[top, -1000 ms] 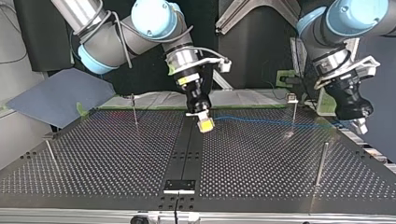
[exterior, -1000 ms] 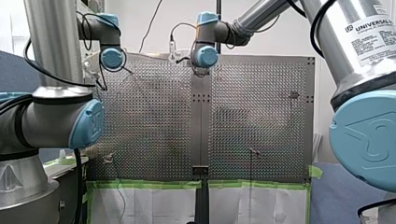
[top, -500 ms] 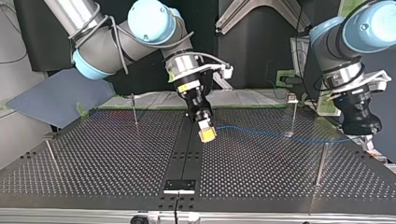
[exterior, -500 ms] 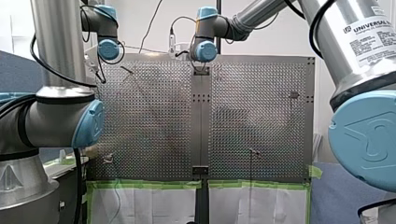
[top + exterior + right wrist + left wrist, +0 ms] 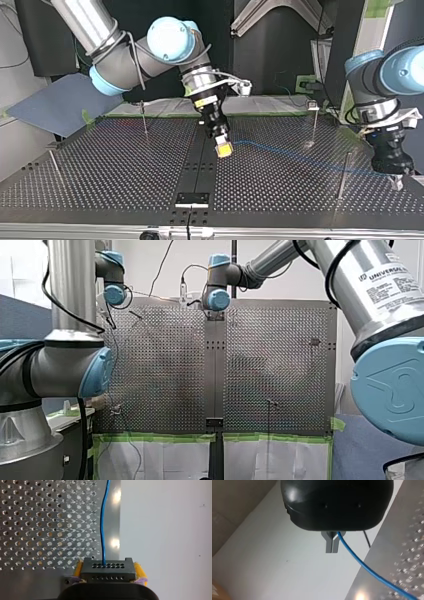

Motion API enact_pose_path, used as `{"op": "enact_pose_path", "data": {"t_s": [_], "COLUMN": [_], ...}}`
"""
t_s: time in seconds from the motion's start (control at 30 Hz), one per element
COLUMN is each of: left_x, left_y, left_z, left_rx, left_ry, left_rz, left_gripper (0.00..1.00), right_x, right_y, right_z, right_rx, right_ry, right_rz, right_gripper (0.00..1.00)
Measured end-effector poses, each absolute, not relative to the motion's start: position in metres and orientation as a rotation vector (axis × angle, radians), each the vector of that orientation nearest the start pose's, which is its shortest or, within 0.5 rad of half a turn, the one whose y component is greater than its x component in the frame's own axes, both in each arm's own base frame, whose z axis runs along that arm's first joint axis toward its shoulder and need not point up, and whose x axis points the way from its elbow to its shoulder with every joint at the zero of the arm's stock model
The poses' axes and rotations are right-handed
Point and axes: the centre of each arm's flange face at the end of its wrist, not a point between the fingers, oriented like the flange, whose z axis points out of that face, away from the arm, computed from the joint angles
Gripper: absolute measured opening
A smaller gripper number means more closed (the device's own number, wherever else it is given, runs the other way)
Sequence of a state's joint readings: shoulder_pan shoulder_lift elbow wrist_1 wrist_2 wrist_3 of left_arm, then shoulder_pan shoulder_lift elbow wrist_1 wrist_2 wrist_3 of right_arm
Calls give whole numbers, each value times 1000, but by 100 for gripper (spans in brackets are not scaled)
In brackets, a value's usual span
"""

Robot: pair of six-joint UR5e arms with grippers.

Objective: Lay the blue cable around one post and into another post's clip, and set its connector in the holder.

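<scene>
In the top view my right gripper (image 5: 224, 150), with yellow pads, hangs over the table's dark middle strip. The right wrist view shows it (image 5: 108, 566) shut on the black connector (image 5: 108, 570), the blue cable (image 5: 102, 530) leading straight ahead. The cable (image 5: 295, 156) slants low over the table, past the foot of the clip-topped post (image 5: 313, 122) and a plain post (image 5: 343, 175), to my left gripper (image 5: 396, 182) at the table's right edge. In the left wrist view its metal fingers (image 5: 332, 547) are shut, with the cable (image 5: 367, 568) coming out between them. The holder (image 5: 191, 199) sits near the front edge.
Two more thin posts stand at the top view's left (image 5: 144, 117) and far left (image 5: 54, 164). A blue mat (image 5: 60, 105) lies beyond the table's left corner. Green tape (image 5: 155, 438) runs along the table edge in the front view.
My left gripper has dropped and come toward the top view's near right corner, swinging the cable nearer. My right gripper has come slightly nearer and lower with the connector.
</scene>
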State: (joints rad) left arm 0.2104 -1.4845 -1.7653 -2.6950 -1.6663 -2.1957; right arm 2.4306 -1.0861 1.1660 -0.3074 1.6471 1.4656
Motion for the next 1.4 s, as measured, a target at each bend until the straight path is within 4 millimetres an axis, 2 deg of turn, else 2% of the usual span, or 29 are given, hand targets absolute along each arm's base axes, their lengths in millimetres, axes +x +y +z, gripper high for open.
{"op": "enact_pose_path", "data": {"t_s": [0.17,0.27,0.5,0.6,0.8,1.07,1.23,1.4], "left_x": [506,512,530,538,550,555,562,565], "left_y": [-2,11,45,53,52,40,37,35], "left_z": [484,478,450,435,412,406,388,382], "left_rx": [-581,-583,-590,-589,-567,-514,-518,-521], "left_ry": [1081,1090,1141,1171,1231,1271,1306,1317], "left_rz": [-325,-324,-303,-307,-342,-402,-413,-418], "left_gripper": [0,0,0,0,0,0,0,0], "right_x": [626,630,634,633,634,633,630,624], "right_y": [-378,-383,-391,-394,-403,-411,-418,-427], "right_z": [425,419,410,410,401,391,385,384], "right_rx": [1525,1528,1531,1522,1525,1529,1533,1529], "right_ry": [-565,-567,-575,-579,-589,-606,-619,-631], "right_rz": [1845,1841,1829,1829,1815,1802,1790,1778], "right_gripper": [0,0,0,0,0,0,0,0]}}
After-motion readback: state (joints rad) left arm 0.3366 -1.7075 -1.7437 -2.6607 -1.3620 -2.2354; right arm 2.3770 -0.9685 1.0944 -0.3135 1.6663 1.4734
